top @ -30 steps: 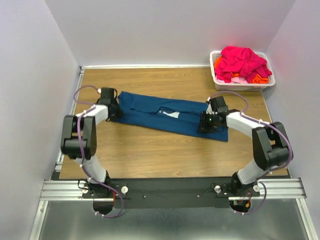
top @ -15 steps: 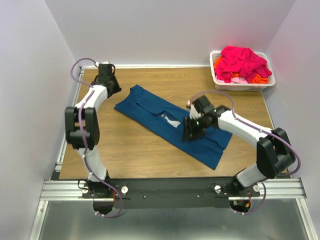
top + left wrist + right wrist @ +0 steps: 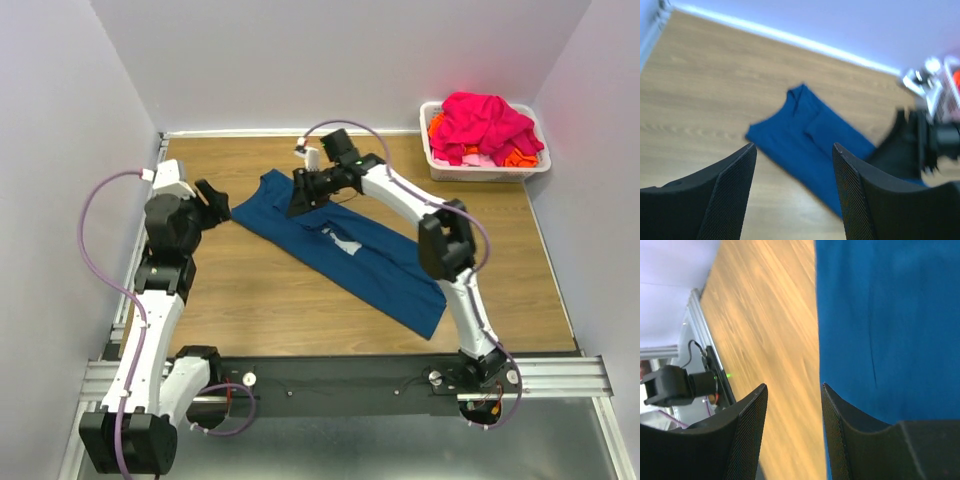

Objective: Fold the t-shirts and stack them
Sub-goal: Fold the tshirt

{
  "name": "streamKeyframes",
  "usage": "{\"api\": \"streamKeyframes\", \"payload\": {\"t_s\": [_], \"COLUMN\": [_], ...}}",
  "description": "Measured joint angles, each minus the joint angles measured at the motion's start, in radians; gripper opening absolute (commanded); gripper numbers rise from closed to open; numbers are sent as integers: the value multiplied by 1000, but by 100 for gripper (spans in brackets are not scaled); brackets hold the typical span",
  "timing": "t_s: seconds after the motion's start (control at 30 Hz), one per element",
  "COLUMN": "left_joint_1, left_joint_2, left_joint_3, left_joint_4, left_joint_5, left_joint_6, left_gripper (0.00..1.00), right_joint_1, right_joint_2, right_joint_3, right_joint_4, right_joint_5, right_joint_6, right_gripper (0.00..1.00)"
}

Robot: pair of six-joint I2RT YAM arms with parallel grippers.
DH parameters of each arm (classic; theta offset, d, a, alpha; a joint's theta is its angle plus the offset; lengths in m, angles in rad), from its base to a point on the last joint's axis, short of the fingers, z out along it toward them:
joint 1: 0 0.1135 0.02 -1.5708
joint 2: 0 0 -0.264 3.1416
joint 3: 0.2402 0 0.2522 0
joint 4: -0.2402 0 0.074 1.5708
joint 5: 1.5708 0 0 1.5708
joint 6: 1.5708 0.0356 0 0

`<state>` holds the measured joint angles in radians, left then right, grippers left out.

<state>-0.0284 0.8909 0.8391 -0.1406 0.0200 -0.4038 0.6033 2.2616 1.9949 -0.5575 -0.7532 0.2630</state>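
A dark teal-blue t-shirt lies folded into a long strip, running diagonally across the wooden table from far left to near right. A pale print shows at its middle. My left gripper hovers just left of the shirt's far end, open and empty; in the left wrist view the gripper looks out across the table at the shirt. My right gripper is over the shirt's far-left end, open. In the right wrist view the gripper has bare wood between its fingers, with the shirt's edge beside one finger.
A white basket stands at the table's far right corner, heaped with magenta-pink t-shirts and an orange one. Purple walls close in the table on three sides. The arm bases sit on the metal rail at the near edge.
My left gripper has opened, let go of the shirt and pulled back left. My right arm has swung from the shirt's right end to its far-left end. The shirt has turned diagonal.
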Motion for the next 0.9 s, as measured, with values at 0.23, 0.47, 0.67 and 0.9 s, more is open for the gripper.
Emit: {"api": "streamKeyframes", "payload": {"t_s": [0.23,0.47,0.67,0.9], "left_joint_1": [0,0,0,0], "left_joint_2": [-39,14,27,40], "left_joint_3": [-202,-211,-211,-211], "left_joint_4": [-11,14,24,36], "left_joint_5": [60,87,97,101], "left_joint_6": [15,27,27,34], "left_gripper": [70,69,69,68], "right_joint_1": [62,71,2,-179], "right_joint_2": [282,423,500,587], "right_joint_3": [221,281,362,484], "right_joint_4": [31,98,254,449], "right_joint_5": [-142,-220,-203,-77], "right_joint_6": [14,103,252,403], "right_gripper": [54,54,54,61]}}
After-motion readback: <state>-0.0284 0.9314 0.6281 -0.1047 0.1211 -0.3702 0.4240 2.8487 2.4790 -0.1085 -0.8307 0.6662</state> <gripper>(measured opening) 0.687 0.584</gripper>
